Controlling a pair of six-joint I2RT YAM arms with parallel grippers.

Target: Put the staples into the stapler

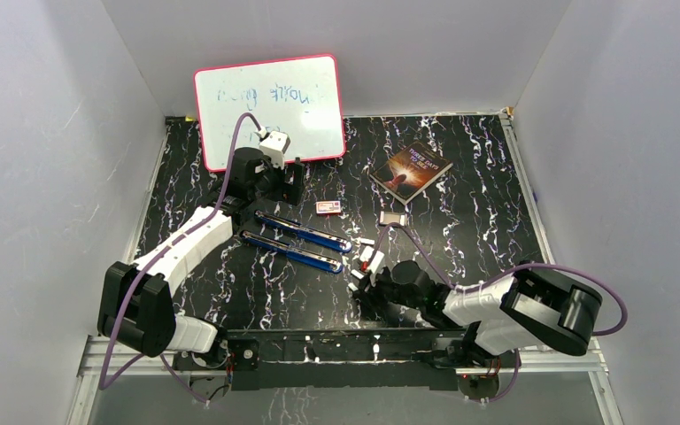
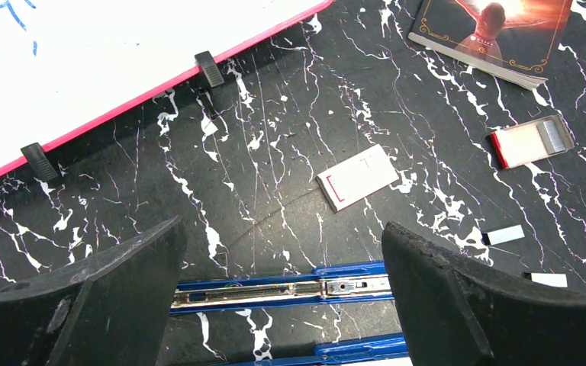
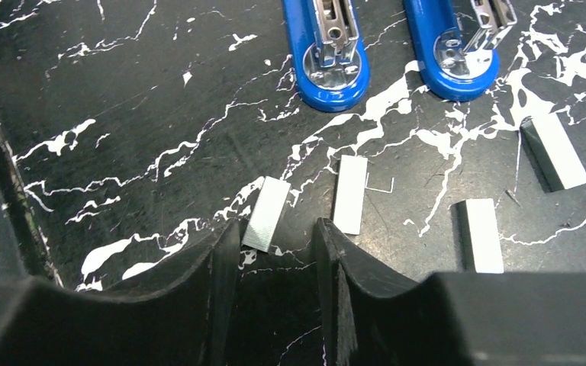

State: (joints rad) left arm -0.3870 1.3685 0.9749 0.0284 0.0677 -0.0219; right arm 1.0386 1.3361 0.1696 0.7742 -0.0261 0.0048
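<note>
Two claws: L claw [image 2: 281,229] wide above stapler [image 2: 282,288], R claw [image 3: 276,229] half-open, empty, at staples [image 3: 265,210]; whiteboard [image 2: 84,61] scrawl illegible.

A pink-framed whiteboard [image 1: 270,111] is standing at the far edge of the black marbled table [image 1: 478,230], showing faint blue scribbles. A dark-covered book [image 1: 412,171] is lying to the right of the whiteboard. A small white box with a pink-red label [image 1: 328,208] is sitting just in front of the whiteboard's lower right corner, and an opened little box [image 1: 393,218] is resting further right of that corner.
</note>
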